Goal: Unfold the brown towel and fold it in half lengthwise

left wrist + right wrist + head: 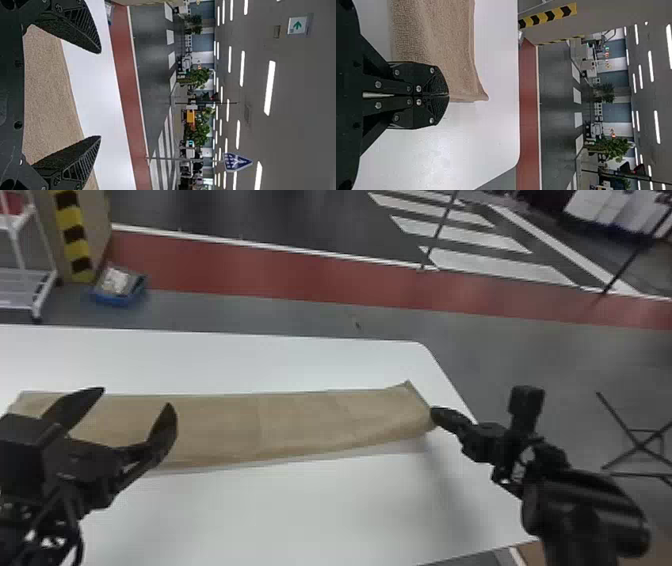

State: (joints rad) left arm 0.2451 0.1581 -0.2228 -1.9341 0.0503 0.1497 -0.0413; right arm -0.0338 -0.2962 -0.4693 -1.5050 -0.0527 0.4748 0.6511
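- Right gripper (436, 416) closed, its two fingers side by side along their length, with the tips at the right end of the brown towel (300, 420); whether any cloth is pinched between them, I cannot tell.
- Left gripper (136, 400) open, its fingers spread wide over the left part of the towel.
- Towel lying as a long, flat band across the white table (280, 510), running from the left side nearly to the table's right edge. Its far right corner comes to a point, and a faint crease crosses the band near its middle. In the right wrist view the cloth's loop texture shows clearly next to the closed fingers.
- Table with bare white surface both beyond the towel and on its near side; its far right corner is rounded.
- Grey floor (320, 315) past the table, then a red strip (275, 270) bordered by a white line, and dark floor with white stripes (500, 265) farther off.
- Blue tray (117, 298) with something pale in it, on the floor near a pillar banded in yellow and black (73, 230); a white rack (46, 292) to the left of them.
- Black crossed-leg frame (641, 446) to the right of the table.
- Green plants (198, 75) and ceiling lights (269, 88) in the left wrist view.
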